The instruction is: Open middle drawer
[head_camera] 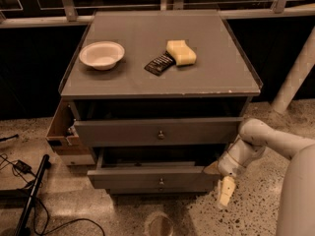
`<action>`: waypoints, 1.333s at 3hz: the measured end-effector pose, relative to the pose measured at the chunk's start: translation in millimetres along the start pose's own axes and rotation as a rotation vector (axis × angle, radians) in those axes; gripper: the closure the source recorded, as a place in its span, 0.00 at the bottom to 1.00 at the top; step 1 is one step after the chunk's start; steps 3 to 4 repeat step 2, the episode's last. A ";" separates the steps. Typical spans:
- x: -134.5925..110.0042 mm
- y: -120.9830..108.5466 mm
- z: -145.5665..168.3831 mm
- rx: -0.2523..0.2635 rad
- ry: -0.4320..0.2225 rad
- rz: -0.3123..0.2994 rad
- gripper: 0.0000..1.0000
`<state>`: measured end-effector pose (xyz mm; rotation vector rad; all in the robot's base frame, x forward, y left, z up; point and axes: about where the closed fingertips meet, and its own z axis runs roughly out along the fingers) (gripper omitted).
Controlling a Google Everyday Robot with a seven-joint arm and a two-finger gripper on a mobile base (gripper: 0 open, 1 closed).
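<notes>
**Count, left to right**

- Cables point(22, 168) on the floor at 8 o'clock of the scene; the number is unclear.
- One grey cabinet point(123, 33) with three drawer fronts.
- One white bowl point(102, 54), at 9 o'clock on the cabinet top.
- One dark flat packet point(158, 64), near the centre of the top.
- One yellow sponge point(181, 52), at 1 o'clock of the packet and touching it.
- One gripper point(224, 187) on one white arm point(275, 141).
- One white post point(295, 73), at 3 o'clock of the cabinet.

**Drawers**

- The top drawer point(123, 131) is the tallest front. It stands out from the cabinet body, and a brown cardboard box shows beside it at 9 o'clock.
- The middle drawer point(128, 177) lies directly below, at 6 o'clock of the top drawer. It also stands out from the body, with a dark gap above its front. One small round knob point(161, 182) sits at its centre.
- The bottom drawer point(147, 190) shows only as a thin strip under the middle front.

**Gripper**

- Position: at 3 o'clock of the middle drawer front, just beside its right end and low near the floor.
- The arm enters from 3 o'clock of the scene and bends down toward the drawer.
- Opening — the gripper is wide open.
- Contact — the gripper is right at the end of the front, holding nothing, but it cannot be told whether it touches anything.
</notes>
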<state>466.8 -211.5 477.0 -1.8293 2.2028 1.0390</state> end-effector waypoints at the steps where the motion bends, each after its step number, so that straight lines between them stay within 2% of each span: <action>1: 3.8 23.8 1.3 -0.072 -0.008 0.017 0.00; 4: 3.8 23.8 1.3 -0.072 -0.008 0.017 0.00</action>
